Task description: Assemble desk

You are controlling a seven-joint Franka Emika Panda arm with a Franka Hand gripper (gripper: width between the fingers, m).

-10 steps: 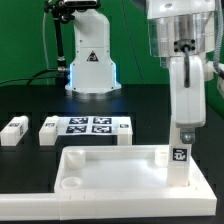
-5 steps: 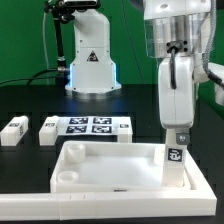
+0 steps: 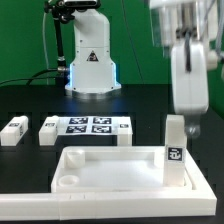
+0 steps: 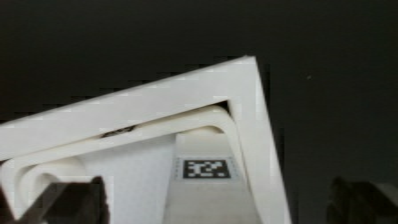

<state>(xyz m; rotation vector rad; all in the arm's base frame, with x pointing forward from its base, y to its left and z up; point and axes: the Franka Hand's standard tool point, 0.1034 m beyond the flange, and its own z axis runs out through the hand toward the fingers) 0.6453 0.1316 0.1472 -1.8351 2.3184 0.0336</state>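
The desk's white panel [image 3: 110,172] lies rim-up at the front of the black table. One white tagged leg [image 3: 176,150] stands upright in its corner at the exterior view's right. My gripper [image 3: 188,120] hangs at that leg's upper end, blurred and clear of it. In the wrist view the leg [image 4: 215,192] runs between the two dark fingers [image 4: 64,200] with a gap on each side, so the gripper [image 4: 214,205] is open and holds nothing. The panel's corner [image 4: 169,110] shows behind it. Two loose legs [image 3: 12,130] [image 3: 48,128] lie on the table at the exterior view's left.
The marker board [image 3: 92,126] lies flat behind the panel, beside the loose legs. The arm's white base [image 3: 90,62] stands at the back with cables trailing off to the exterior view's left.
The gripper was shut on the upright leg in the panel's corner. It has let go, opened wide and risen. The leg stays standing in its socket.
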